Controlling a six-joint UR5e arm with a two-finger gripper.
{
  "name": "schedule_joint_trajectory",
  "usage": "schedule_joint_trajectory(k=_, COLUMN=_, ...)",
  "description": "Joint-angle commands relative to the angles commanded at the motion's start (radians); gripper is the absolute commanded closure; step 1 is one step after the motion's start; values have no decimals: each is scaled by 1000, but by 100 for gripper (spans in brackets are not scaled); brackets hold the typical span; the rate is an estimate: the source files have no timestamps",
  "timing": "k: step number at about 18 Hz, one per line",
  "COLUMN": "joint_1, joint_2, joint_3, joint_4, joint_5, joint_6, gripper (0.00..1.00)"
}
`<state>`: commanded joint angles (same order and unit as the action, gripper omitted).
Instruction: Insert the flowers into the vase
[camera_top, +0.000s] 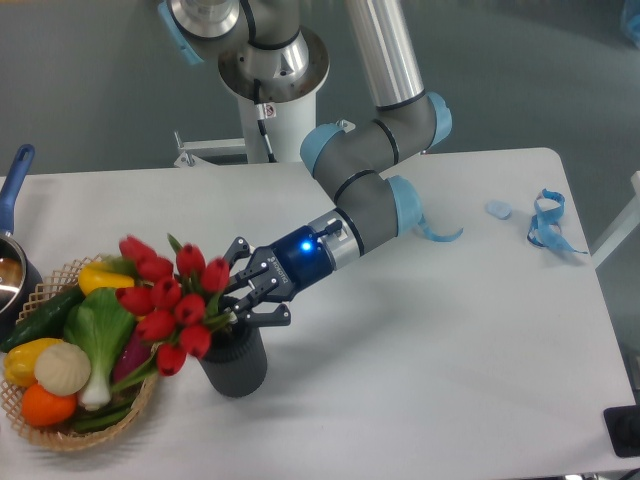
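The flowers (165, 300), red tulips with green leaves, stand with their stems in the mouth of the vase (236, 366), a dark ribbed cylinder at the table's front left. Their heads lean left over the basket and look blurred. My gripper (241, 291) hovers just above the vase's rim on the right, its fingers spread open around the stems. The lower stems are hidden inside the vase.
A wicker basket (52, 437) of vegetables sits right beside the vase on the left. A pot with a blue handle (12, 178) is at the left edge. Blue tape scraps (546, 219) lie at the far right. The robot base (272, 75) stands behind.
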<state>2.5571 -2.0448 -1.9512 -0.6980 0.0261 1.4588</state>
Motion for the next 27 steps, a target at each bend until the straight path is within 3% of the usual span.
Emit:
schedule_joint_trajectory(k=3, joint_1=3, joint_2=0, joint_3=0, joint_4=-2, joint_5=0, joint_6=0, gripper=62)
schedule_joint_trajectory(k=5, joint_1=5, joint_2=2, joint_3=0, joint_4=0, joint_5=0, joint_6=0, gripper=56)
schedule_joint_trajectory(k=6, joint_1=6, joint_2=2, joint_3=2, joint_4=0, joint_5=0, joint_6=0, gripper=49)
schedule_joint_trajectory(k=9, joint_1=17, joint_2=6, joint_3=11, joint_4=0, joint_5=0, joint_6=5, gripper=9)
schedule_joint_trajectory(k=10, joint_1=23, joint_2=9, joint_3=9, joint_4=0, joint_5=6, joint_6=5, gripper=0)
schedule_joint_trajectory(k=15, joint_1=92, joint_2=87, joint_3=8, joint_4=0, joint_5=152, joint_6=6, gripper=0)
schedule_joint_trajectory(k=18, joint_1=130, joint_2=167, joint_3=15, joint_4=0, joint_5=225, joint_6=6, gripper=0)
schedule_joint_trajectory(k=21, joint_1=185, joint_2=227, joint_3=49, joint_4=0, joint_5=421, joint_6=6, gripper=0)
schedule_joint_trajectory(k=25, joint_1=248, joint_2=296, joint_3=139, joint_4=-11, joint_5=706, joint_6=-21, gripper=0)
schedule_joint_trajectory(k=27, joint_1=274, joint_2=330, joint_3=155, joint_4=-11, joint_5=786, joint_6=-37, gripper=0)
